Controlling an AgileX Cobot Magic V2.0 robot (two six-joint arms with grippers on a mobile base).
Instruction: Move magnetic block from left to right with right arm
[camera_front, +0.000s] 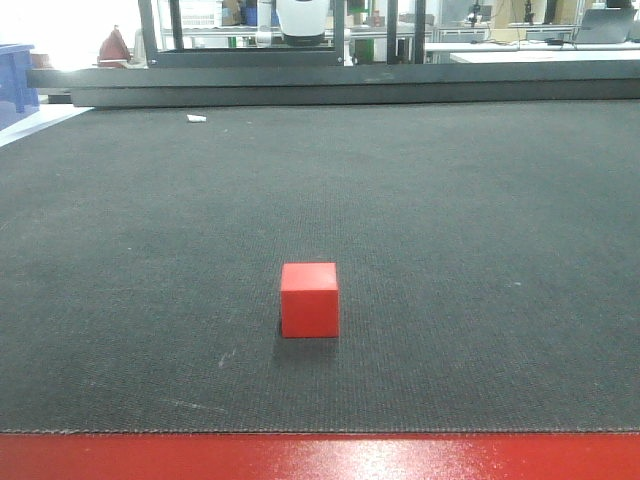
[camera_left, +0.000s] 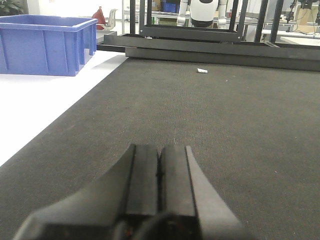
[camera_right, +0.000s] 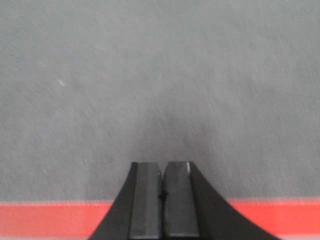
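Here the magnetic block (camera_front: 309, 300) sits flat, one face frontward; left gripper (camera_left: 160, 152) and right gripper (camera_right: 161, 169) closed, empty

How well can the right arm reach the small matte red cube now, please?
Probably yes: the small matte red cube sits alone on the dark woven mat, nothing crowding it. The right claw is shut, so it must open first.

Right tool (camera_right: 161, 167) (jaws together) over grey mat (camera_right: 160, 75).
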